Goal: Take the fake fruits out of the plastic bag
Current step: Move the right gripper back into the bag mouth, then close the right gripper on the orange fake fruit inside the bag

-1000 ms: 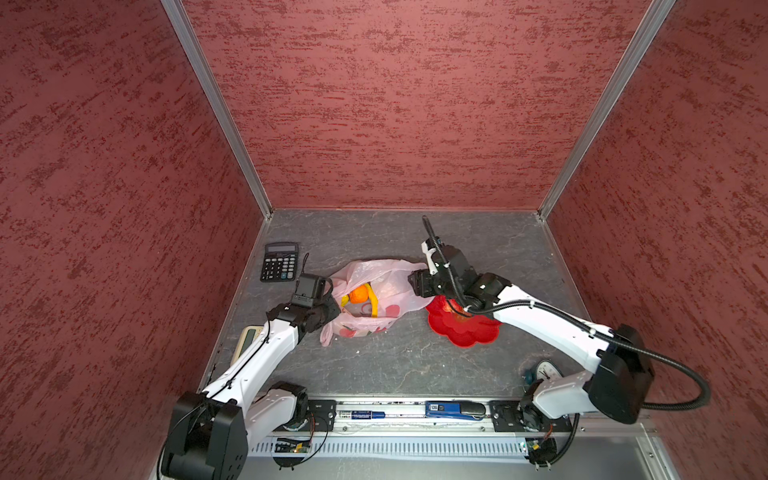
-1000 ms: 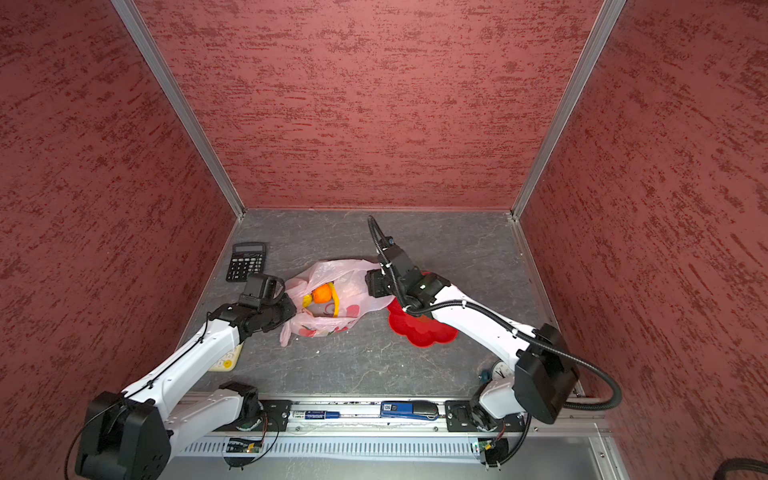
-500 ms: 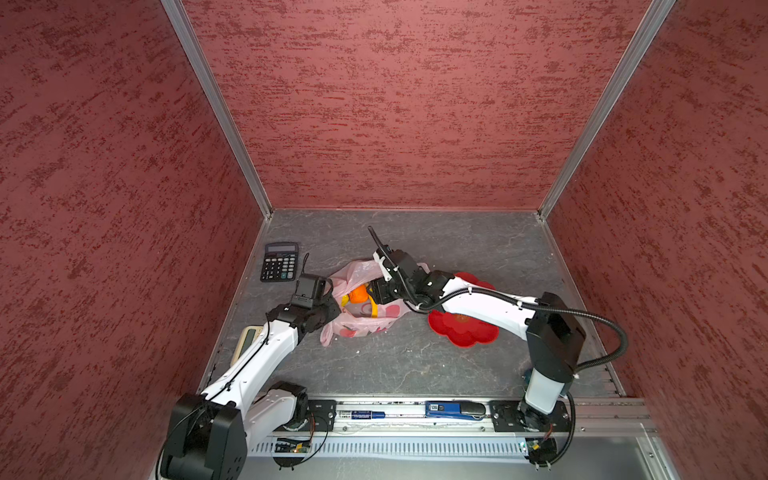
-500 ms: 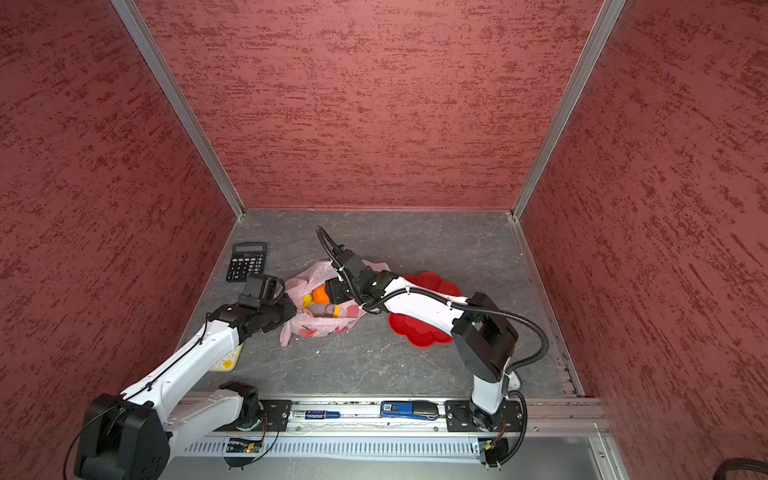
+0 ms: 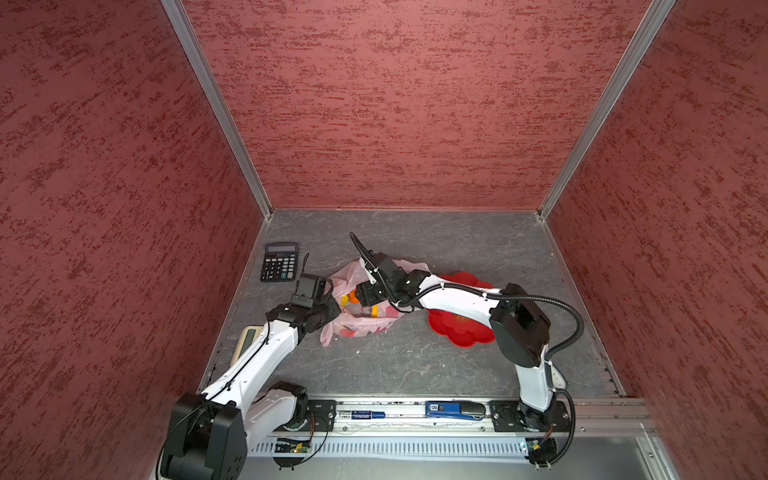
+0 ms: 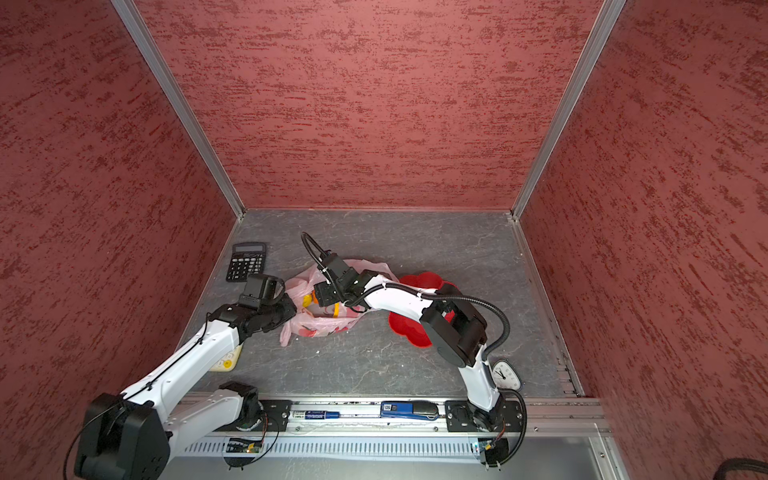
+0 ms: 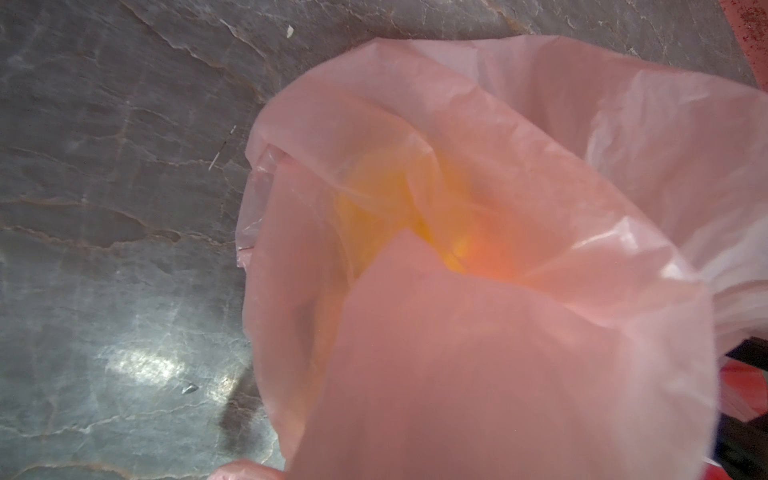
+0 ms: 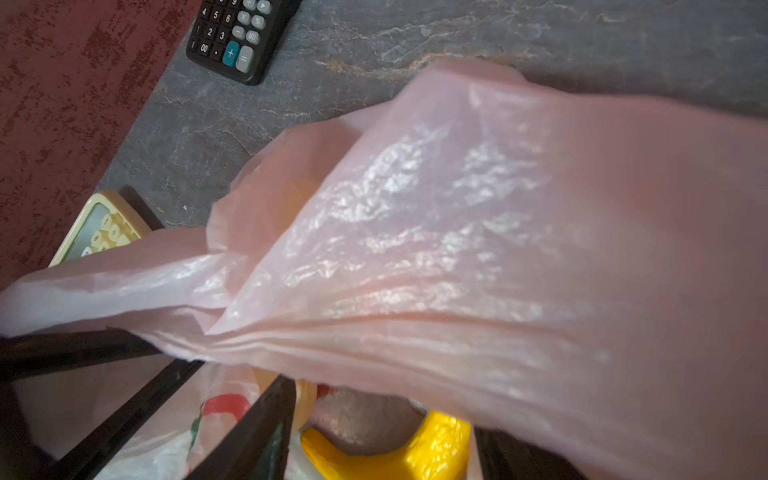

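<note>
Plastic bag (image 5: 360, 326) between calculator (image 5: 279, 262) and red dish (image 5: 457, 334)

The pale-pink, crinkled plastic bag (image 5: 362, 323) is laid on the grey table (image 5: 415, 361), mouth opened; a glossy yellow banana (image 8: 419, 459) and an orange (image 5: 354, 296) are seen inside.

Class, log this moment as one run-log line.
step: reach into bag | left gripper: shut on bag edge | right gripper: open, reaching into bag

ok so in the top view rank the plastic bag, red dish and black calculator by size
1. plastic bag
2. red dish, partly hidden, so the gap is unsure
3. black calculator
</note>
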